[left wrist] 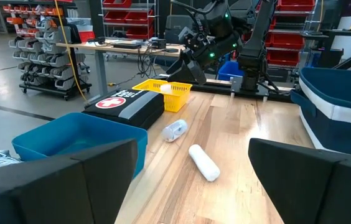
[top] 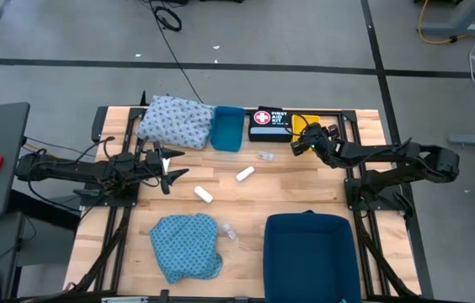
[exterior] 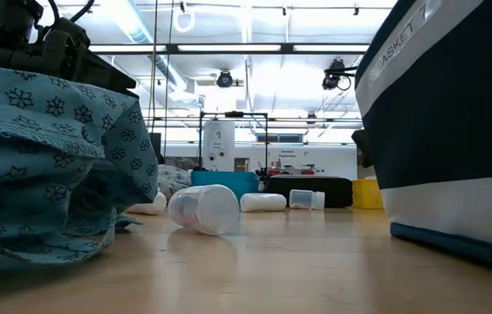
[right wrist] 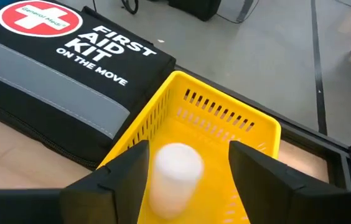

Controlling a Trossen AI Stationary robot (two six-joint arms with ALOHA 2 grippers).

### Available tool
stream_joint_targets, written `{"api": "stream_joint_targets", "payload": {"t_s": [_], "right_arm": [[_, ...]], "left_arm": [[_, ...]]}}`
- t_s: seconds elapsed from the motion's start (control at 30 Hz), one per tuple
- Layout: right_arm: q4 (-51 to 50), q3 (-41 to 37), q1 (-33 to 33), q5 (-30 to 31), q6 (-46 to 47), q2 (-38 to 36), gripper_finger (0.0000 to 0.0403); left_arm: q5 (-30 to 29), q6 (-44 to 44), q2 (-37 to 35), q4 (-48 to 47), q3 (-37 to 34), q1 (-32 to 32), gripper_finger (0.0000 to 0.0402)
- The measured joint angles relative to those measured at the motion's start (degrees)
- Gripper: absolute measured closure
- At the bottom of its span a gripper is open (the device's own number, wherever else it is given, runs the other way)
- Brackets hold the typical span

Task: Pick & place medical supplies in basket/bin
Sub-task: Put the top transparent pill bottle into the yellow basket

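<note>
Right wrist view: right claw point(right wrist: 177, 163) is part open around 1 white cylindrical roll point(right wrist: 174, 169) over the yellow slotted plastic basket point(right wrist: 225, 127); left claw point(top: 168, 167) is hovering spread apart.

High view: right claw point(top: 303, 143) sits over the yellow basket point(top: 299, 123), basket mostly covered; the claw's finger gap is too small to resolve here. Dark blue bin point(top: 309, 257) cut off at the near edge. Vial point(top: 264, 156) near the first aid kit point(top: 269, 124) a tiny pale speck, form unclear.

Low view: teal cloth point(exterior: 45, 157) cropped at left, bin wall point(exterior: 442, 122) cropped at right.

Right wrist view: white roll point(right wrist: 173, 174) blurred, lower end out of frame.
</note>
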Motion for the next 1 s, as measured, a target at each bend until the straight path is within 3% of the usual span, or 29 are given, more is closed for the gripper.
{"api": "stream_joint_targets", "payload": {"t_s": [0.4, 0.7, 0.8, 1.0], "right_arm": [[11.61, 0.04, 7.46, -0.89, -9.79, 0.00, 0.0200], [14.21, 2.95, 12.89, -13.34, -15.29, 0.00, 0.0199], [10.28, 6.16, 14.29, -13.59, -16.34, 0.00, 0.0199], [-8.49, 16.40, 14.43, -17.13, -15.81, 1.79, 0.0199]], "left_arm": [[1.27, -1.44, 3.52, 6.08, 0.07, 0.00, 0.0089], [1.60, -1.91, 15.26, 11.68, 1.92, 0.04, 0.0089], [1.60, -1.33, 19.80, 11.78, 4.39, 0.04, 0.0089], [1.66, -0.69, 28.64, 11.57, 8.32, 0.04, 0.0089]]}}
